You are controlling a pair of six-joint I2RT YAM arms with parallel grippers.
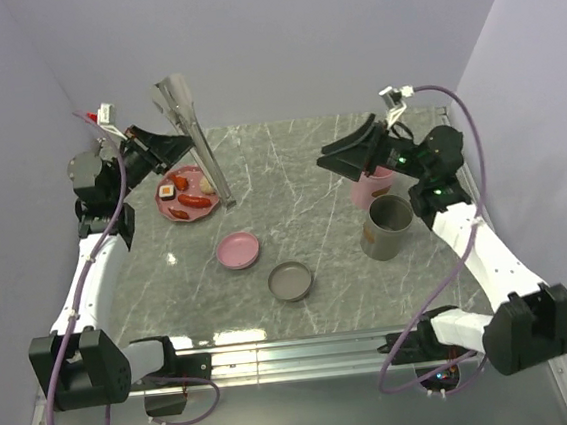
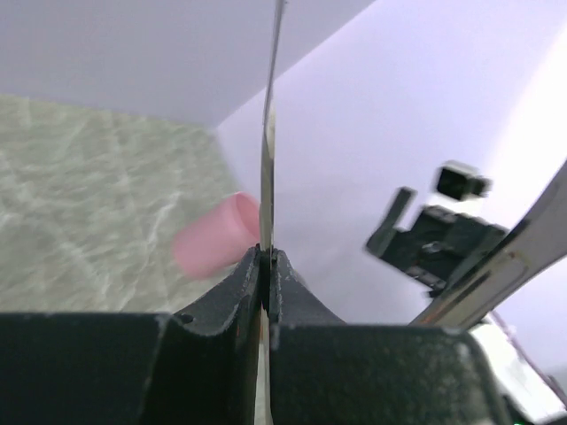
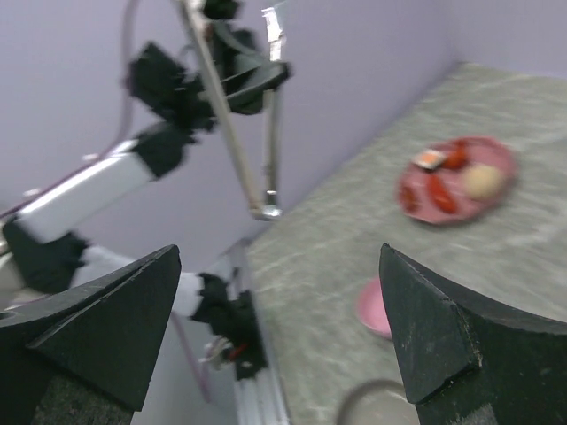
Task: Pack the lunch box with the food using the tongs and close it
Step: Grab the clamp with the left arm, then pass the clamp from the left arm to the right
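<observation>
Step in hand: picking up food. The tongs are in the air, every piece of food lies on the plate, and both tubs stand uncovered.
Next move: it seems to call for lowering the tongs onto one piece. With only one tong arm pinched, squeezing them shut looks hard, so a regrip may be needed.
Left arm: the white and black left arm (image 1: pixel 93 266) rises left of the plate, elbow bent, with its wrist high and aimed right over the plate's far edge.
Left gripper: the left gripper (image 2: pixel 267 262) has its fingers clamped tight on one slim tong arm. The other tong arm splays free.
Tongs: the long thin silver metal tongs (image 1: pixel 200 145) stand steeply. The spread end is up, and the two arms meet just beside the plate's right rim.
Plate: a flat pink dotted plate (image 1: pixel 175 215) on the grey marble table (image 1: pixel 302 201).
Food: a dark-rimmed sushi roll (image 1: pixel 167 192), red sausages (image 1: pixel 194 199) and a beige ball (image 1: pixel 206 185), all on the plate.
Lids: a shallow pink lid (image 1: pixel 238 249) lies near the plate, to its right and closer to the arm bases. A grey lid (image 1: pixel 290 280) lies further right.
Lunch box: a tall pink tub (image 1: pixel 365 190) and an olive-grey tub (image 1: pixel 387 225) stand side by side, well right of the plate.
Right arm: the right arm (image 1: pixel 483 253) bends inward, with its wrist turned toward the plate.
Right gripper: the right gripper (image 3: pixel 279 266) has its fingers spread wide and holds nothing. It hovers over the pink tub.
</observation>
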